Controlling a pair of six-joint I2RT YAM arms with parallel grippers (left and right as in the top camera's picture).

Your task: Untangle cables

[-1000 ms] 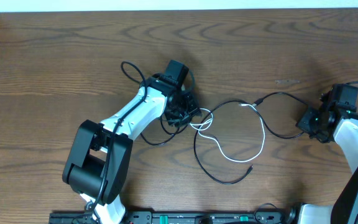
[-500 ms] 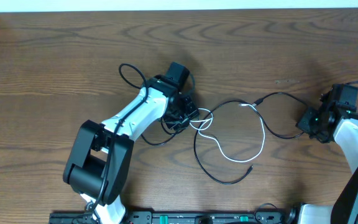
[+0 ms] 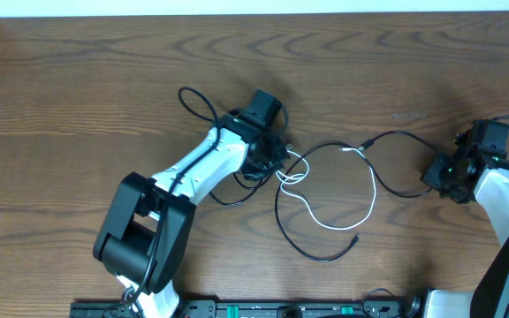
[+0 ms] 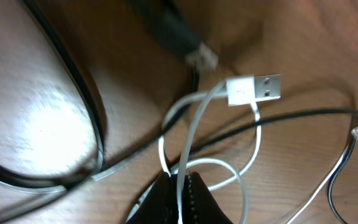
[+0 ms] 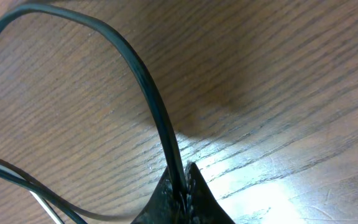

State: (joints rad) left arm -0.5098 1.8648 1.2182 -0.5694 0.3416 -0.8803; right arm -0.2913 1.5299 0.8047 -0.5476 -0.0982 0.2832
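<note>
Two tools work here, with one thin white cable (image 3: 338, 227) and at least two thin black cables (image 3: 394, 134) on the brown wooden bench (image 3: 104, 71). The black ones cross too much for a sure count. The left tool (image 4: 182, 190) is closed, pinching the white cable at the tangle mid-bench. That cable's flat silver USB plug (image 4: 253, 89) lies just ahead of the tool, pointing sideways, and the cable loops away rightward. The right tool (image 5: 184, 183), also closed, grips one black cable near the bench's right edge.
</note>
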